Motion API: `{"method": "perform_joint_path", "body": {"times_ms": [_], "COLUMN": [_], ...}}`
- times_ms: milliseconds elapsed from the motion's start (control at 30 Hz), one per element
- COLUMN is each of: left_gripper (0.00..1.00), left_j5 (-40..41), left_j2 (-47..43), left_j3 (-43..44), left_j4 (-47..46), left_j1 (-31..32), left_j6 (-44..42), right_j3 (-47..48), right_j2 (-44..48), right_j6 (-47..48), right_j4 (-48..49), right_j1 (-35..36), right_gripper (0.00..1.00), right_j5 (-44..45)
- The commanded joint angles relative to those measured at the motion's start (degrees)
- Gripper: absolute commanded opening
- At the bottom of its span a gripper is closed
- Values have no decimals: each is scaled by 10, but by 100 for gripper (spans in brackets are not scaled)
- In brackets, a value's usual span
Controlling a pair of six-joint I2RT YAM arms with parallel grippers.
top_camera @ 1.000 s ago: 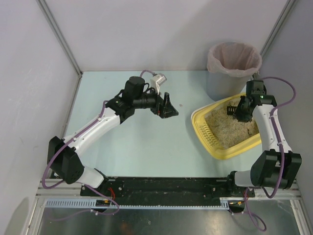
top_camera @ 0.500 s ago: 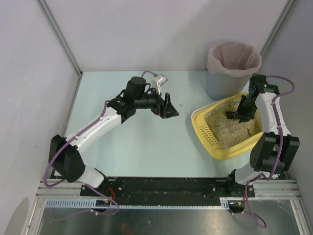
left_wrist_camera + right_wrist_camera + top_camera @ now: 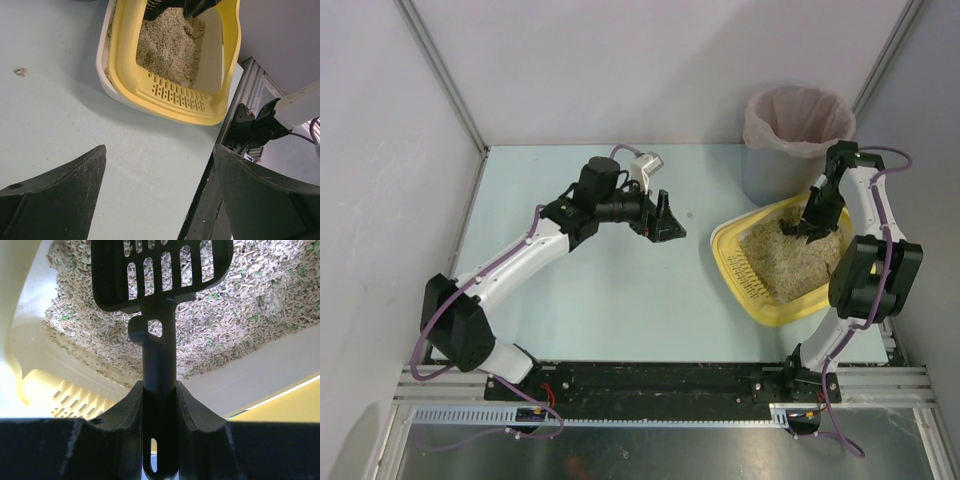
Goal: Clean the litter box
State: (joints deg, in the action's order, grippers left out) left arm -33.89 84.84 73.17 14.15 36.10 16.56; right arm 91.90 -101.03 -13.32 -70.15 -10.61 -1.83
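The yellow litter box [image 3: 732,262] sits at the right of the table, with beige granular litter [image 3: 785,262] inside; it also shows in the left wrist view [image 3: 175,97] and in the right wrist view [image 3: 35,385]. My right gripper [image 3: 814,218] is over the box's far end and is shut on the handle of a black slotted scoop [image 3: 160,315]. The scoop's head hangs just above the litter [image 3: 260,305]. My left gripper [image 3: 665,222] is open and empty above the table's middle, to the left of the box.
A grey round bin with a pink bag liner [image 3: 798,125] stands behind the litter box at the back right. A small crumb [image 3: 20,72] lies on the pale blue table [image 3: 600,290]. Walls close in the left, back and right sides.
My right arm has shifted its posture, keeping the scoop over about the same spot in the litter. The left arm has barely moved.
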Motion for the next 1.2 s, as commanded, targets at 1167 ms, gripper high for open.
{"method": "perform_joint_path", "body": {"times_ms": [1167], "left_gripper": [92], "left_j5": [-25], "left_j2": [-2], "left_j3": [1], "left_j4": [-24], "left_j1": [4], "left_j6": [12], "right_j3": [-333], "right_j2": [169], "right_j6": [63], "right_j4": [422], "right_j1": [-35], "right_gripper": [0], "right_j5": [-68]}}
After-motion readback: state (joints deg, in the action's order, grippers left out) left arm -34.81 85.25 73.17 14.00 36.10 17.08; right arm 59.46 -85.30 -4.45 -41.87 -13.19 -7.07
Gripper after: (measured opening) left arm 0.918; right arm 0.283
